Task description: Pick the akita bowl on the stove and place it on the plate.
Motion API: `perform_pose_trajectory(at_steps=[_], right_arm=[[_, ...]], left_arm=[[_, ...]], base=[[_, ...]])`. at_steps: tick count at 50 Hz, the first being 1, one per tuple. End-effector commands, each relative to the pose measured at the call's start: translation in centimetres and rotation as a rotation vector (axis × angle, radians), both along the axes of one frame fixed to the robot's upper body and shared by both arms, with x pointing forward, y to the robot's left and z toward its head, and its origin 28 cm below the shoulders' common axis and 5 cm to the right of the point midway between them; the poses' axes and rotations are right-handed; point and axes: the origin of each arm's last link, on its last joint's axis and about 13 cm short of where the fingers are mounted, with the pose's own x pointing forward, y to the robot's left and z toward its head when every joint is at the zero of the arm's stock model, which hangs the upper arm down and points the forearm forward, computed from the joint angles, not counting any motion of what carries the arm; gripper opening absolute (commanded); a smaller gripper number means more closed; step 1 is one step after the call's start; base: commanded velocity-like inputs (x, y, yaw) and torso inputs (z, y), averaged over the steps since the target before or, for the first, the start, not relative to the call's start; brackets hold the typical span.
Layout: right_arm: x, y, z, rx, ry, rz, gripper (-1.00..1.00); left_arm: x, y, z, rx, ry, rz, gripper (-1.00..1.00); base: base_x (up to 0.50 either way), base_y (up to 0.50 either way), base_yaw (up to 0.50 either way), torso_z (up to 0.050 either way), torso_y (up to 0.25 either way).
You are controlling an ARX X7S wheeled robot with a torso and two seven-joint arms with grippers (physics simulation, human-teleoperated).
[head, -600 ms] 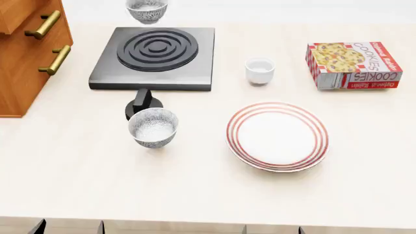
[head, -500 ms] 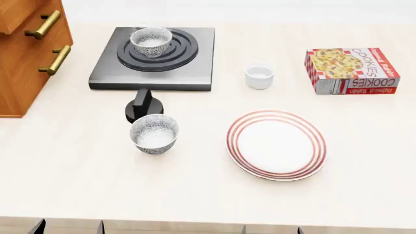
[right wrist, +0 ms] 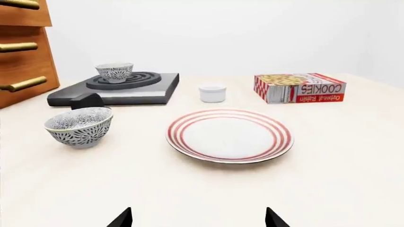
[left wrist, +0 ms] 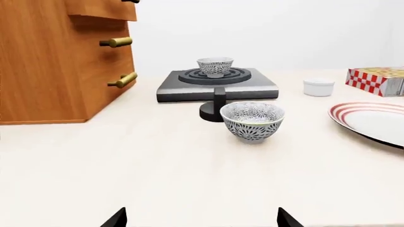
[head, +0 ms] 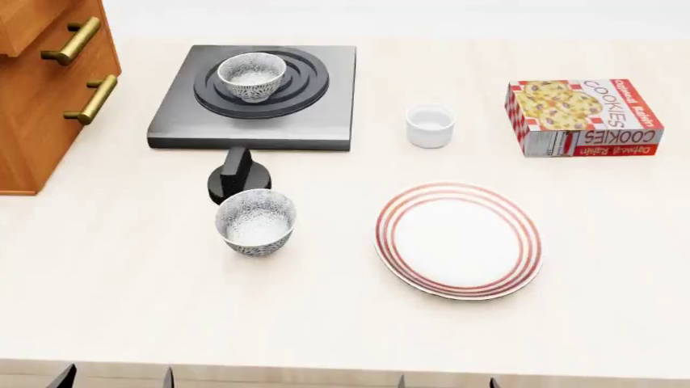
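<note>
Nothing is underway yet: the bowl (head: 251, 76) is sitting on the stove (head: 254, 97) near the surface's far left corner, the plate (head: 458, 240) is waiting bare, and both hands are hanging back wide open, holding nothing.

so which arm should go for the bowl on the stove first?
Probably left. The akita bowl sits on the stove at the head view's left, facing the left gripper. The right gripper faces the plate. Both are open and empty.
</note>
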Motion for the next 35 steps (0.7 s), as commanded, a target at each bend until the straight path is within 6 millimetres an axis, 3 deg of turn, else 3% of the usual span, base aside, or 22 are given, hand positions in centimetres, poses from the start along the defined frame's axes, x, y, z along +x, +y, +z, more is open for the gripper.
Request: perform_pose_trajectory(at_steps=[1, 8, 15, 21, 22, 27, 28, 30, 35], right_arm=[[0.0, 0.0, 0.1, 0.000, 0.000, -0.002, 1.00], [0.0, 0.0, 0.0, -0.006, -0.007, -0.004, 1.00], [1.1, 0.7, 2.2, -0.082, -0.041, 0.076, 1.00], [3.5, 1.7, 7.3, -0.104, -0.143, 0.097, 1.00], [4.2, 2.0, 9.0, -0.120, -0.173, 0.106, 1.00], [5.6, 2.6, 13.5, -0.125, -0.219, 0.102, 1.00], [6.1, 2.6, 15.1, -0.124, -0.229, 0.099, 1.00], [6.7, 2.4, 18.0, -0.103, -0.231, 0.095, 1.00], [7.1, 1.3, 22.5, -0.058, -0.247, 0.060, 1.00]], left_arm=[[0.0, 0.0, 0.2, -0.010, 0.000, 0.000, 1.00], [0.1, 0.1, 0.2, -0.012, -0.001, 0.004, 1.00], [0.0, 0.1, 0.1, -0.012, -0.003, 0.008, 1.00], [0.0, 0.1, 0.3, -0.015, -0.002, 0.013, 1.00], [0.0, 0.1, 0.3, -0.016, -0.002, 0.013, 1.00], [0.1, 0.1, 0.1, -0.019, 0.000, 0.015, 1.00], [0.1, 0.1, 0.3, -0.020, 0.000, 0.015, 1.00], [0.1, 0.2, 0.0, -0.021, 0.001, 0.016, 1.00], [0.1, 0.1, 0.3, -0.021, 0.002, 0.017, 1.00]], base=[[0.00, 0.00, 0.00, 0.000, 0.000], [0.00, 0.00, 0.00, 0.000, 0.000], [0.00, 0.00, 0.00, 0.000, 0.000], [0.00, 0.00, 0.00, 0.000, 0.000], [0.00, 0.00, 0.00, 0.000, 0.000], [0.00, 0.00, 0.00, 0.000, 0.000], [0.00, 0.00, 0.00, 0.000, 0.000], [0.00, 0.00, 0.00, 0.000, 0.000], [0.00, 0.00, 0.00, 0.000, 0.000]])
